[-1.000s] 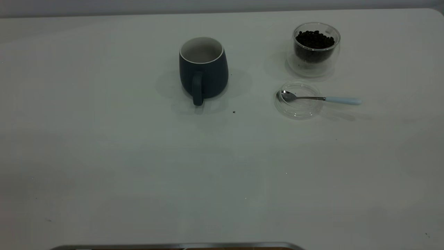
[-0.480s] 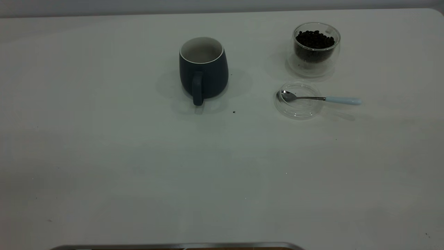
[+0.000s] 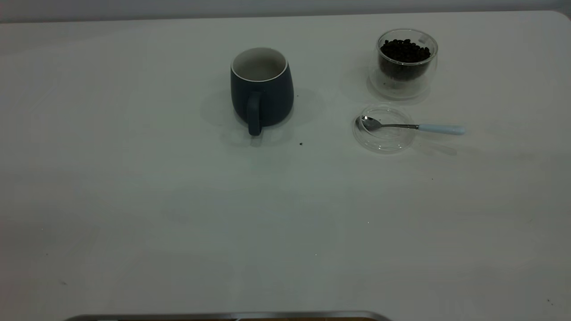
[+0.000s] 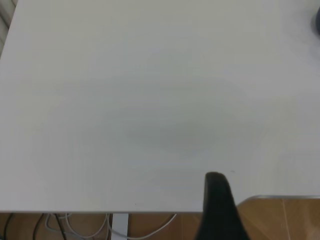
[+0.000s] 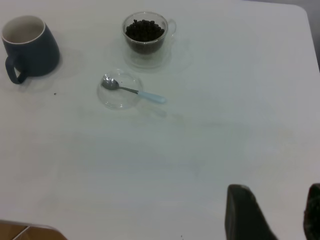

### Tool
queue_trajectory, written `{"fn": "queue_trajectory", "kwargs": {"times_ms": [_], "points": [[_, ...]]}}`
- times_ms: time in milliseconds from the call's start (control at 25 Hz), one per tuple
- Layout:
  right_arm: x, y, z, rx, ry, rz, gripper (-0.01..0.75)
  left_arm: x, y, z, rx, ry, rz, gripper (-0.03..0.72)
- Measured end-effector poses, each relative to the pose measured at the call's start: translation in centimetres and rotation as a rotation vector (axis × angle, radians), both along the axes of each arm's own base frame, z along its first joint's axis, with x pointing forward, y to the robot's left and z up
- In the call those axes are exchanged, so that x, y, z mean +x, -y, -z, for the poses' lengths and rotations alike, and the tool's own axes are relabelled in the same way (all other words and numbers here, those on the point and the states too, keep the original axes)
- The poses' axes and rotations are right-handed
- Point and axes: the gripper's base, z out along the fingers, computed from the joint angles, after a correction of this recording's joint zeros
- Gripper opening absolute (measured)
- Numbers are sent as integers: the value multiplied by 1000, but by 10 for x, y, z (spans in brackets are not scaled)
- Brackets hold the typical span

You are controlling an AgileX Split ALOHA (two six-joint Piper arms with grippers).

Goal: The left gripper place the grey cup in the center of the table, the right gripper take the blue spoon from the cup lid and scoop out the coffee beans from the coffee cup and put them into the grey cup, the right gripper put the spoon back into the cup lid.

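From my station, the cup [image 3: 262, 89] stands upright on the desk [image 3: 178, 214], handle toward the camera, its interior looking empty. The spoon [image 3: 410, 127] lies with its bowl in the lid [image 3: 384, 129] and its blue handle overhanging the rim, pointing away from the cup. The glass of beans [image 3: 406, 58] sits just behind the lid.

Right gripper [image 5: 272, 212]: fingers spread, holding nothing, well apart from the spoon, which lies ahead of them. Its long axis runs obliquely to the fingers. This arm is the nearer.

Left gripper [image 4: 220, 205]: only one finger shows; I cannot tell its state.
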Motion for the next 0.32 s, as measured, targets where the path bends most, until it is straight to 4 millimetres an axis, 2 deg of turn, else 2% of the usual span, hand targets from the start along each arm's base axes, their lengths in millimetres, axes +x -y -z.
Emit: {"fn": "queue_trajectory", "kwargs": {"times_ms": [320], "points": [[0,0,0,0,0,0,251,0,0,0,0,0,0,567]]}}
